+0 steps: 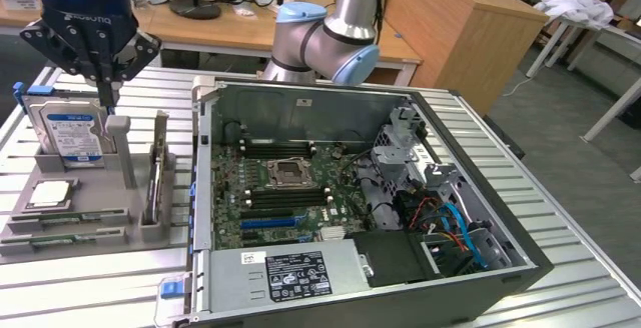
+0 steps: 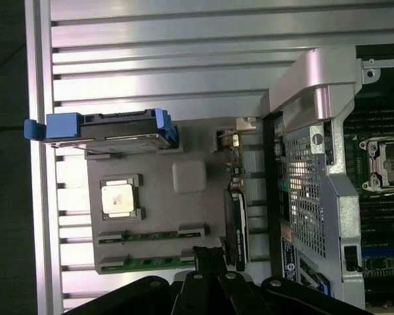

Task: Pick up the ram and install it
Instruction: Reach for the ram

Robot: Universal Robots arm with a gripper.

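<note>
Ribbed metal tabletop is carrying a grey holder tray on the exterior view's left, with an open computer case just beside it. The gripper is hanging above the tray with its two fingers pressed together and gripping nothing. The ram is standing on its long edge in a groove at the tray's near edge, with a second stick standing parallel just beside it; neither is being touched.

Several things are threatening trouble, as I judge it. Fingers coming down closed would be pressing on the board instead of straddling it, scraping its chips or wedging it in the groove. With the two sticks standing so close, a finger could be catching the neighbour and dragging both. The hard drive, standing upright, and a dark card on edge are flanking the working space, so a descent drifting sideways would be knocking one of them. The processor chip is sitting loose near the sticks and could be nudged too.

Inside the case, the black slots on the motherboard are lying near the case wall and the empty processor socket. A stick gripped crooked would be jamming in a slot or bending.
</note>
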